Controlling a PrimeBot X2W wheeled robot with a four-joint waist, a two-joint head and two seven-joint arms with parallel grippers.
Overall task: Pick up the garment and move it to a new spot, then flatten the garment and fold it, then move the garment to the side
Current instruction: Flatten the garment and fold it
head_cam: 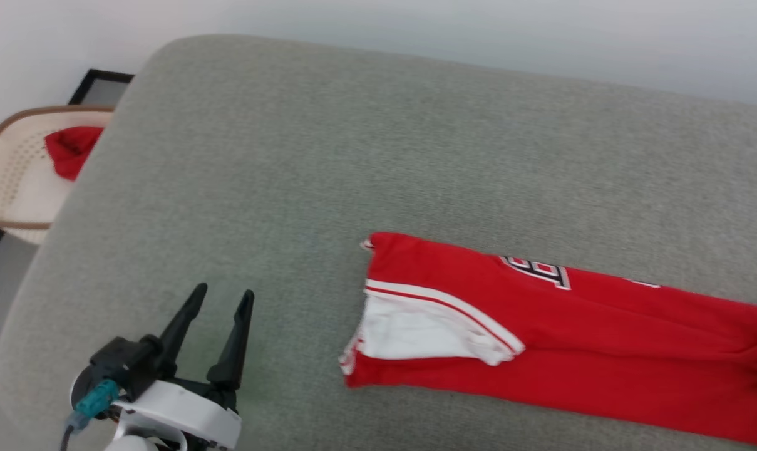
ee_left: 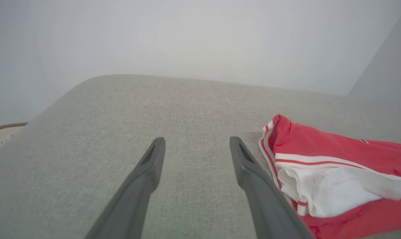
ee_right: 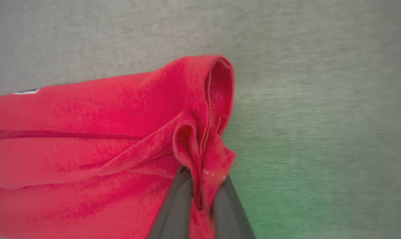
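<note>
The garment (head_cam: pixel 603 338) lies folded into a long red band on the grey cushion (head_cam: pixel 353 138), toward 4 o'clock in my head view. Its far end runs off the picture's right edge, so I cannot see there how it ends. A white sleeve (head_cam: pixel 416 332) with striped trim lies on top at its near end. Only a scrap of black, white-outlined lettering (head_cam: pixel 541 272) shows; the rest is hidden in the fold and I cannot read it.

In my right wrist view, my right gripper (ee_right: pixel 203 186) is pinching a bunched fold of the garment (ee_right: pixel 87 132) at its red end. The cloth covers both fingertips, and only the lower dark fingers (ee_right: pixel 173 209) show beneath it. That picture is blurred, and a green tint lies on the cushion at 5 o'clock.

My left gripper (head_cam: pixel 225 290) sits at 7 o'clock in the head view, fingers spread wide and holding nothing. It is apart from the garment, with bare cushion between. In my left wrist view the same spread gripper (ee_left: pixel 197 139) points across the cushion, and the sleeve end of the garment (ee_left: pixel 336 149) lies at 3 o'clock, partly hidden behind one finger (ee_left: pixel 263 196).

At 9 to 10 o'clock in the head view, beyond the cushion's edge, stands a cream perforated basket (head_cam: pixel 15 175) with a brown rim, cut off by the left edge. In it lies a small red cloth (head_cam: pixel 70 149), partly hidden by the cushion.
</note>
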